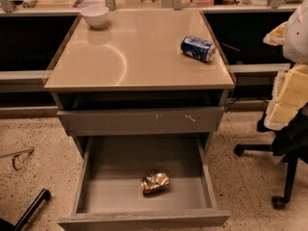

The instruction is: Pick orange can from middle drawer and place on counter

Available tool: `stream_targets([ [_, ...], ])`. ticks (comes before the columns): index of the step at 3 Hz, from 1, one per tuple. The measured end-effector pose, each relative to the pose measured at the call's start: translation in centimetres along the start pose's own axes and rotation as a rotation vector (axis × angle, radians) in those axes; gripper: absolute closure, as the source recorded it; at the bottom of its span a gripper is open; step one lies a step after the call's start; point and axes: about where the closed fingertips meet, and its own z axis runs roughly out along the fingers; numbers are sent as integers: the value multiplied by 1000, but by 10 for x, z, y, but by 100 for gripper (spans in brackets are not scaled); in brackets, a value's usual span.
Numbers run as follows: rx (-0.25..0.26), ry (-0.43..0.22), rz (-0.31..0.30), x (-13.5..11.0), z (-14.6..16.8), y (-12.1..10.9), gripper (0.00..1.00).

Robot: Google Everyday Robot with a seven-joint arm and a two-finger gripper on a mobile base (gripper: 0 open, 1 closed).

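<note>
Orange can [155, 183] lying in open middle drawer [130, 160], claw [276, 34] well apart at upper right, cannot tell its state

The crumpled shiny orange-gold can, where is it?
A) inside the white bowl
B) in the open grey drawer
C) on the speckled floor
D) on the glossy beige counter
B: the crumpled orange-gold metal can lies inside the open shallow grey drawer; the gripper is in view at the right edge.

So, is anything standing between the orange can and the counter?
Nothing visible covers the orange can in the middle drawer. The counter holds only a blue can at right and a white bowl at back left. The gripper is in view at the right edge.
</note>
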Motion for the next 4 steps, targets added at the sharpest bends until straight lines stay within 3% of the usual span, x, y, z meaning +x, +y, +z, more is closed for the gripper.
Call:
stream_targets([
  [1,0,0,0,0,0,0,0],
  [2,-17,-3,9,1,25,6,0],
  [3,-92,-65,4,6,89,19,0],
  [4,-201,-162,29,13,165,37,0],
])
